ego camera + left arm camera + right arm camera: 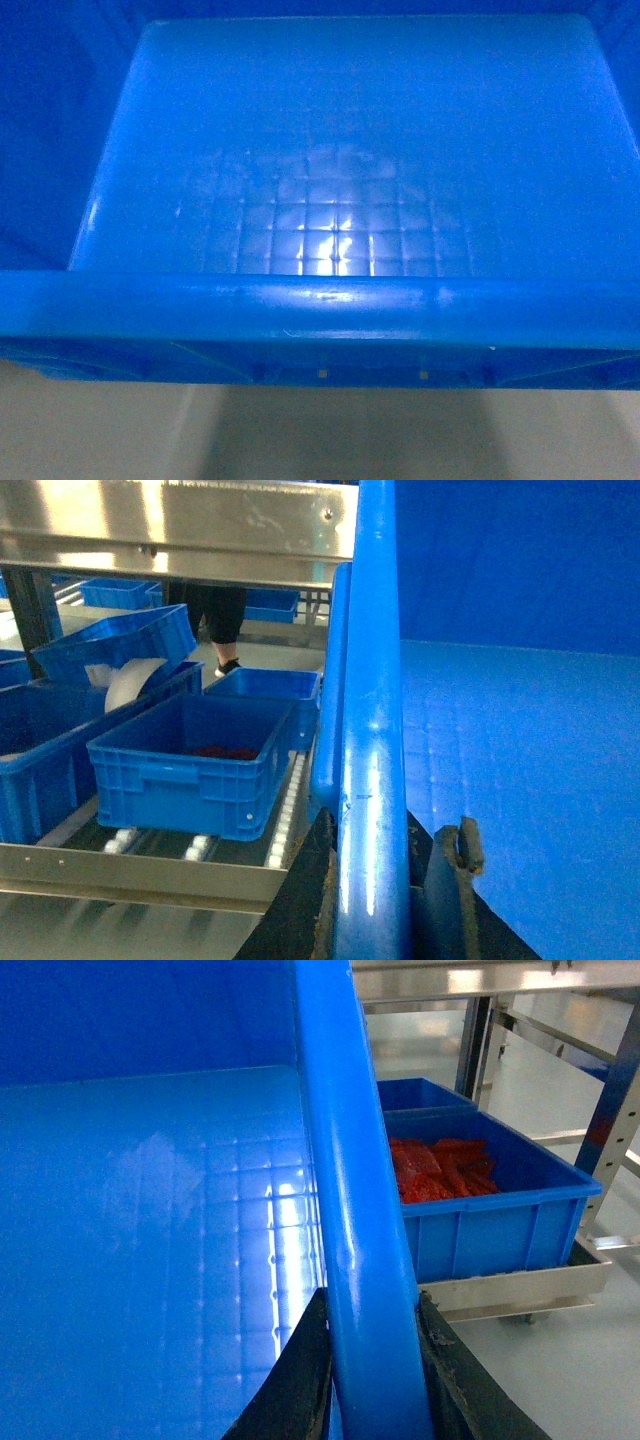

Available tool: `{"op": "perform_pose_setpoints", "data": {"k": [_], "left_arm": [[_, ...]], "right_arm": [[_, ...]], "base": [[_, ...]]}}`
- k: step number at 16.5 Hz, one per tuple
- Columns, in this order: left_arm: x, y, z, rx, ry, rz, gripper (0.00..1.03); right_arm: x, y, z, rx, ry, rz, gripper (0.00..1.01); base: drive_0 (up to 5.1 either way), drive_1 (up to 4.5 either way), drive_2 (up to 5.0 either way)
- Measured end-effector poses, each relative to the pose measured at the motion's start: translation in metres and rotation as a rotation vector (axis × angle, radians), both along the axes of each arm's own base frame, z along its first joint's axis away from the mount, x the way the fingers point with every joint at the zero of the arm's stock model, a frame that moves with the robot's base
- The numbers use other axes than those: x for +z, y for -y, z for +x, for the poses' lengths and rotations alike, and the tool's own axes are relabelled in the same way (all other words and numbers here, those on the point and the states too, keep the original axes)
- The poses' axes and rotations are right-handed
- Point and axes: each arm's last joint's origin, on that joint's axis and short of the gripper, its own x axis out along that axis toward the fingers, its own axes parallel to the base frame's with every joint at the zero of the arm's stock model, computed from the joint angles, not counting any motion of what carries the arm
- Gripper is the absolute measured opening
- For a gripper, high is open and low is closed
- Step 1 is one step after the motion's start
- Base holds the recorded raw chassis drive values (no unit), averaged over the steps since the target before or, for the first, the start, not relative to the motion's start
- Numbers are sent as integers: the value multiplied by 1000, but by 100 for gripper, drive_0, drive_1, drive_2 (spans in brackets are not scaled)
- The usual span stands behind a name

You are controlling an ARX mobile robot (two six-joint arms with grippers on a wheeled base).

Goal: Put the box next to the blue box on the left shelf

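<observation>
The box (330, 200), a bright blue open-top crate, fills the head view, with its grid-patterned floor empty and its near rim across the bottom. My left gripper (375, 880) is shut on the box's left rim (370, 710). On the opposite rim (345, 1180) my right gripper (372, 1360) is shut. The left shelf (150, 875) with white rollers lies just left of the held box. On it stands the blue box (190, 760), a small crate with something dark red inside. A strip of bare rollers (290, 805) separates it from my box.
More blue crates (60, 730), one tilted with a white roll in it, stand further left on the shelf. A steel upper level (180, 525) hangs above. A person's legs (222, 620) are behind. At the right, a crate of red items (480, 1200) sits on a metal rack (520, 1285).
</observation>
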Motion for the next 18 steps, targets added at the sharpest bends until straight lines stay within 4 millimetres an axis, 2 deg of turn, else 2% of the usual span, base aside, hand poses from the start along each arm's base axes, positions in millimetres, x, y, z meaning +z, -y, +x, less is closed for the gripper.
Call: {"op": "perform_pose_setpoints", "data": {"k": [18], "left_arm": [[0,0,0,-1,-3,-1,10]], "right_arm": [[0,0,0,0,-2,-3,14]], "base": [[0,0,0]]}}
